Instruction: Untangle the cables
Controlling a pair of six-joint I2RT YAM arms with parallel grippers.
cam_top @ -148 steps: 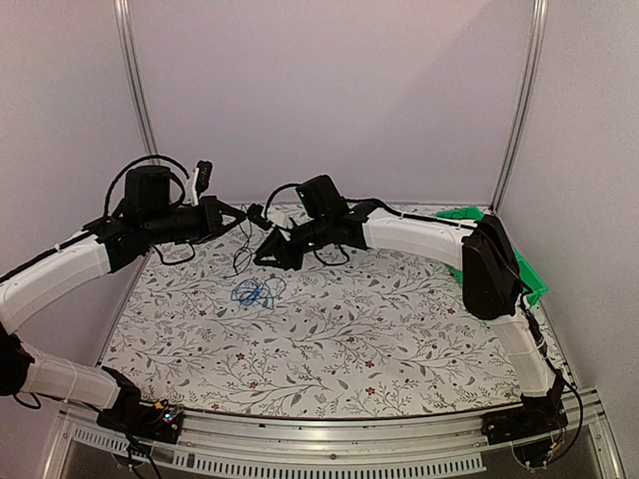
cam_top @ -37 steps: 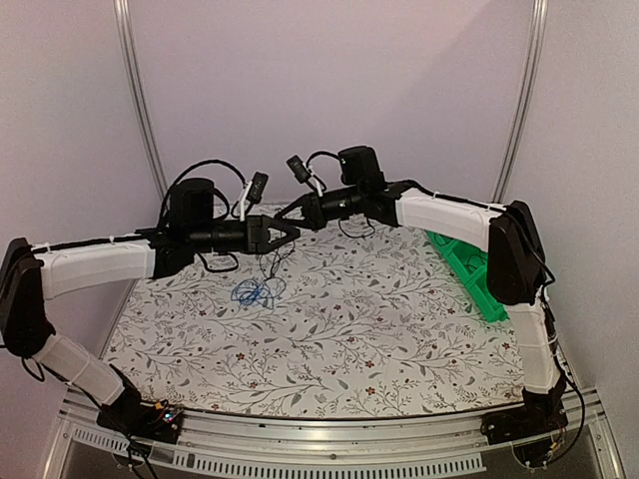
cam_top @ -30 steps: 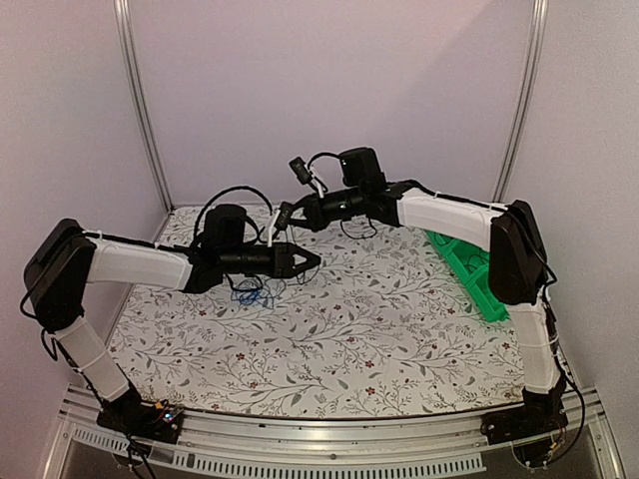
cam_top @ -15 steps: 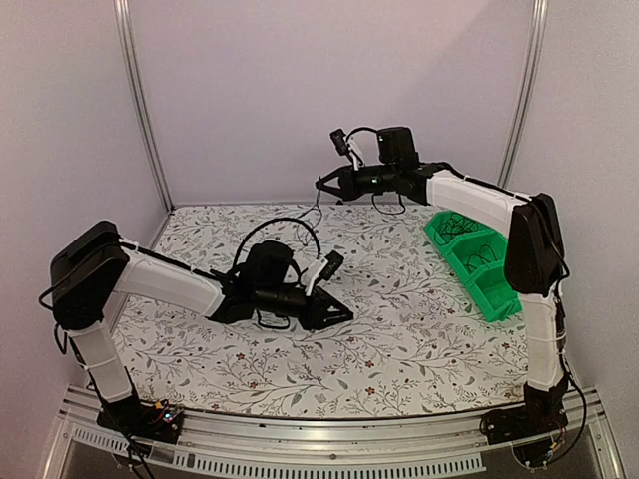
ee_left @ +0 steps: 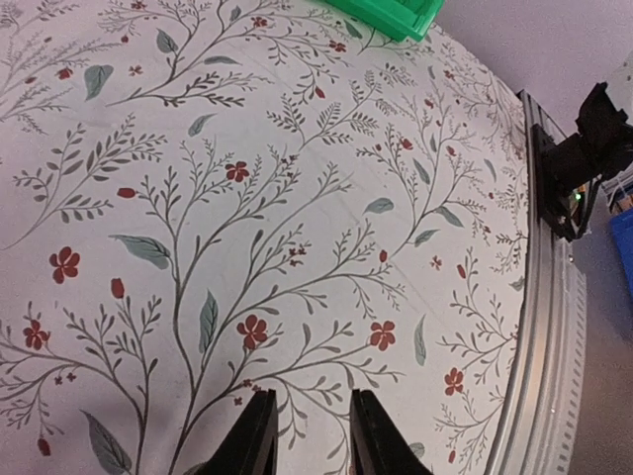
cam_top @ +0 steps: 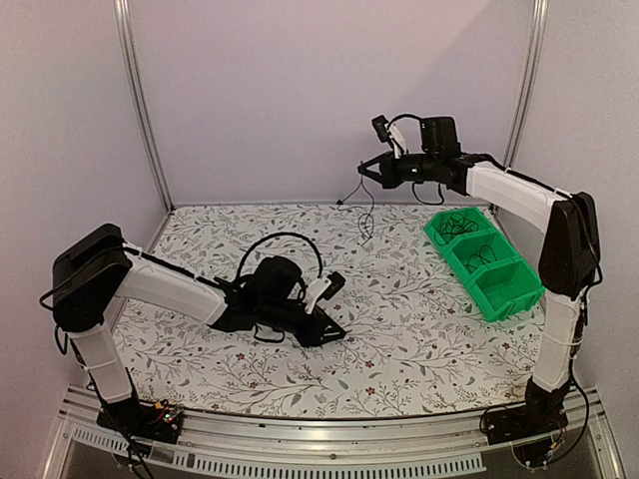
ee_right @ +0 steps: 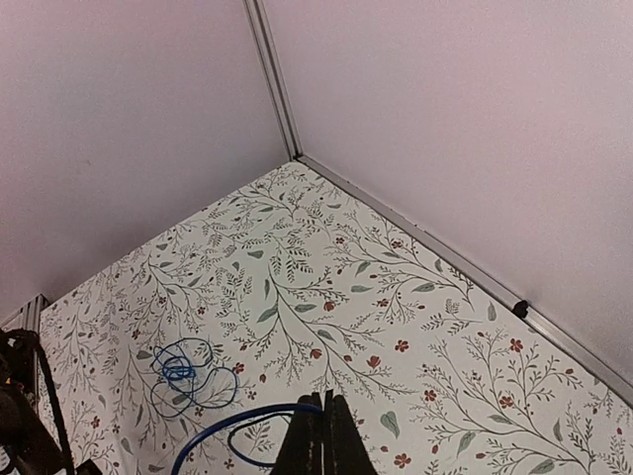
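We are noting the right hand (cam_top: 363, 172) pinched together on a thin hanging cable (ee_right: 247, 412) high over the desk's (cam_top: 419, 339) back edge, risking its slipping short of the green bin (cam_top: 504, 294), while the left hand (ee_left: 312, 406), fingers apart and empty, is resting near the front edge.

A thin black cable (cam_top: 365, 205) is dangling in loose loops over the table's (cam_top: 399, 349) 12 o'clock edge. A blue cable (ee_right: 184, 376) is lying loosely coiled at 8 o'clock in the right-wrist view.
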